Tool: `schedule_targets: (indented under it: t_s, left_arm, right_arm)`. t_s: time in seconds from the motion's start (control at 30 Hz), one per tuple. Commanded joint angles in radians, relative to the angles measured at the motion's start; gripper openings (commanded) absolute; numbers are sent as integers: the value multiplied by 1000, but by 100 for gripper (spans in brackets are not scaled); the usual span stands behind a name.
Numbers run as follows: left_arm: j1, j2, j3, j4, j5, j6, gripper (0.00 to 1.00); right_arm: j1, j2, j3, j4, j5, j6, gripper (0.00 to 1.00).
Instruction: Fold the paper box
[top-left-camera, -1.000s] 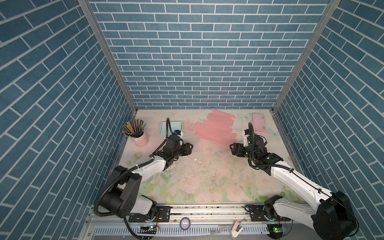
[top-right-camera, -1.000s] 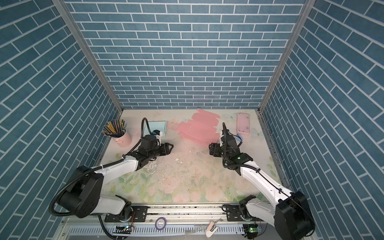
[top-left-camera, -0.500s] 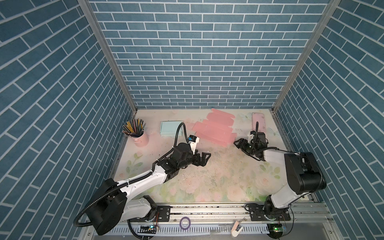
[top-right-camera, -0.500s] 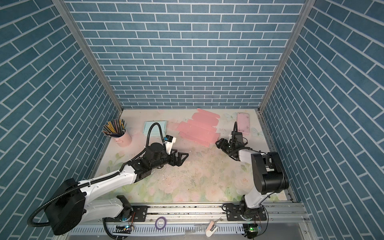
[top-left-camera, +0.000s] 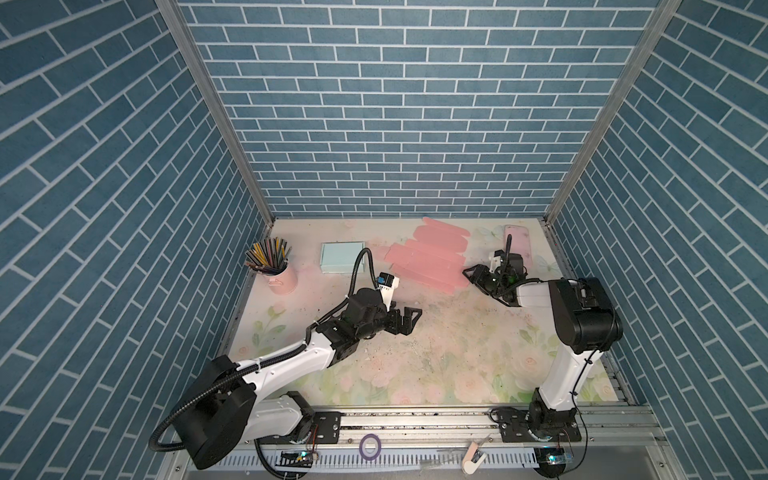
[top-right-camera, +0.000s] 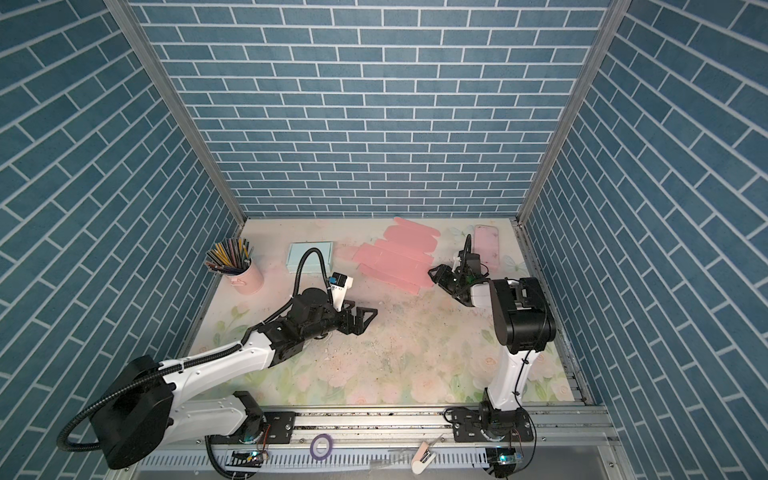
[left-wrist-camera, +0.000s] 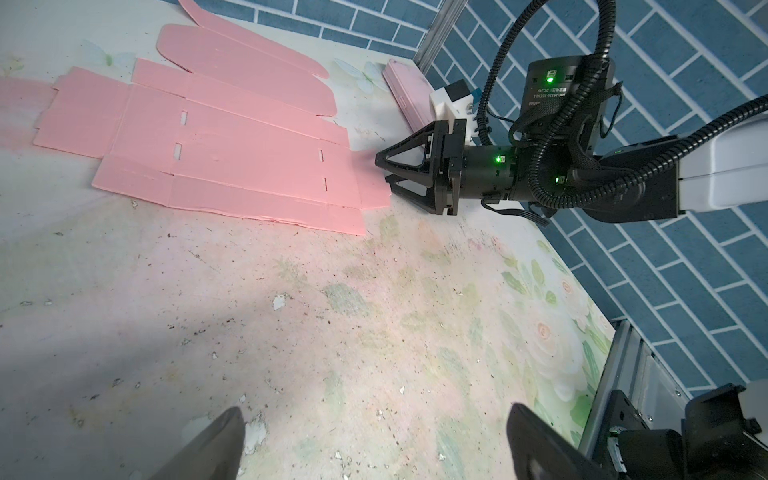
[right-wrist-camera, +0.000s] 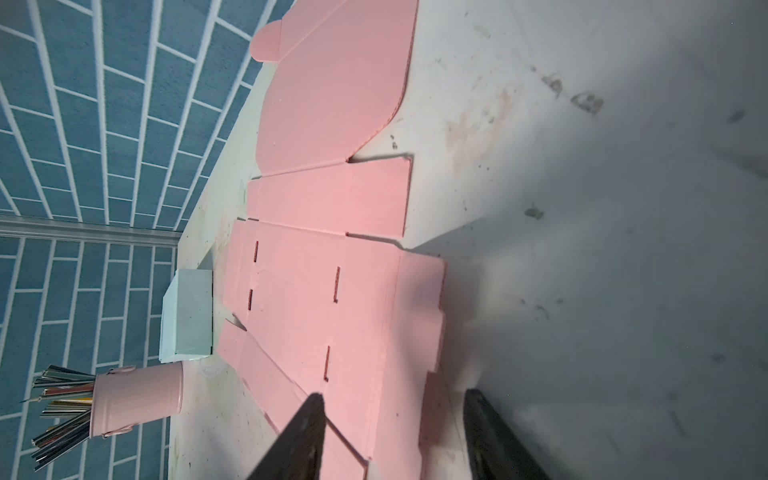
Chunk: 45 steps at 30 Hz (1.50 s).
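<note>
Blue brick-pattern walls enclose a flowered table, its surface scuffed and speckled with debris. The paper box lies unfolded and flat toward the back of the table, right of centre in both top views. The right gripper sits low at the sheet's right edge, jaws apart, one finger over the pink sheet and the other over bare table, nothing clamped. The left gripper hovers near the table's middle, well apart from the sheet, jaws spread wide and empty. Also present: a pale blue box, a pink cup of pencils and a pink case at back right.
</note>
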Motion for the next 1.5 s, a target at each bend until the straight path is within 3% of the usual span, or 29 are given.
schedule_targets:
  t_s: [0.0, 0.13, 0.47, 1.1, 1.47]
  left_arm:
    - [-6, 12, -2, 31, -8, 2, 99]
    - [-7, 26, 9, 27, 1, 2, 99]
    - [-7, 34, 1, 20, -14, 4, 99]
    - [-6, -88, -71, -73, -100, 21, 99]
    - [3, -127, -90, -111, -130, 37, 99]
  right_arm:
    - [1, 40, 14, 16, -12, 32, 50]
    - [1, 67, 14, 45, -18, 46, 43]
    - [6, 104, 32, 57, -22, 54, 35]
    - [7, 119, 14, 102, -15, 74, 1]
    - [8, -18, -78, 102, 14, 54, 0]
